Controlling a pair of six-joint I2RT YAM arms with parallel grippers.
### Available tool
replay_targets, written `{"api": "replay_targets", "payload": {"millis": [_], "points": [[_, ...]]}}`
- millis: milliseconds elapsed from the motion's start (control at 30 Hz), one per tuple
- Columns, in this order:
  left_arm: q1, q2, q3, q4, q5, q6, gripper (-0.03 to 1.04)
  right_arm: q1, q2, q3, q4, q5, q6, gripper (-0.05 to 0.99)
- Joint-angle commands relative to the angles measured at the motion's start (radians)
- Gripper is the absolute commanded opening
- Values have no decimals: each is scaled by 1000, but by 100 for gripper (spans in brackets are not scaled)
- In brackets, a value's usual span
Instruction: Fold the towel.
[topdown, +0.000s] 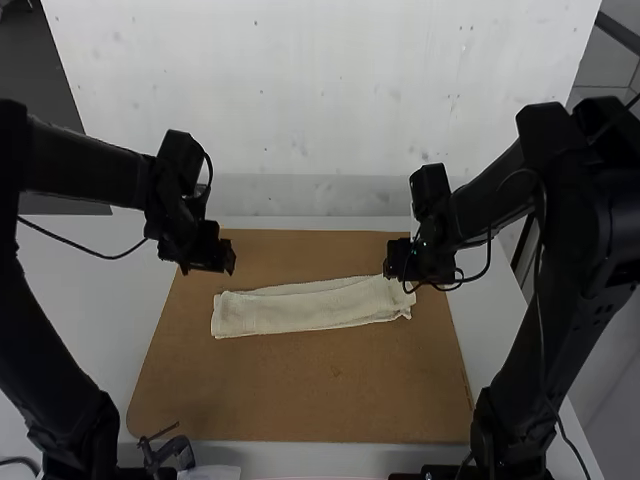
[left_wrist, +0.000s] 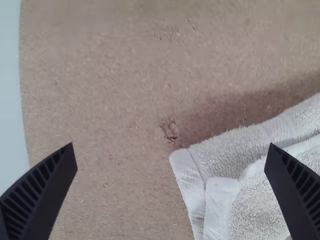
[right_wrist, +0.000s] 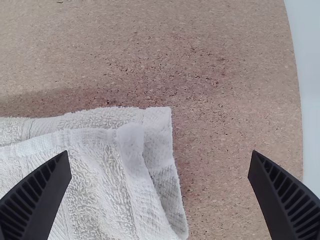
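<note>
L claw (topdown: 228, 262) & R claw (topdown: 391, 264): fingers wide apart, nil held. Towel (topdown: 300, 310), folded to narrow strip on brn board (topdown: 300, 400), one end nr ea. claw.

Layered towel (right_wrist: 105, 185) near 2 parted jaws

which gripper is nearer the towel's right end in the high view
Right. The right gripper hovers at the towel's right end, fingers apart; the left gripper is off at the opposite end, by the towel's left corner.
</note>
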Motion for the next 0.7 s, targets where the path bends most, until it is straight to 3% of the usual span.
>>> {"api": "replay_targets", "payload": {"millis": [0, 100, 200, 333, 400, 500, 567, 600, 667], "points": [[35, -54, 29, 6, 28, 17, 96, -31, 45, 40, -22, -69, 66, 90], [47, -63, 29, 9, 29, 15, 96, -37, 117, 54, -14, -73, 82, 90], [73, -84, 21, 21, 77, 17, 96, -35, 175, 71, -14, -84, 89, 90], [90, -84, 21, 26, 89, 17, 96, 9, 221, 86, -26, -78, 103, 85], [97, -81, 21, 26, 95, 17, 96, 38, 237, 91, -32, -72, 121, 70], [110, -78, 18, 28, 103, 17, 96, 57, 243, 101, -40, -40, 140, 29], [116, -75, 17, 35, 103, 17, 96, 58, 244, 111, -52, -20, 138, 8], [119, -74, 15, 35, 103, 18, 96, 55, 244, 112, -55, -15, 138, 1], [124, -72, 11, 37, 103, 21, 96, 41, 244, 120, -72, -14, 138, 2]]}}
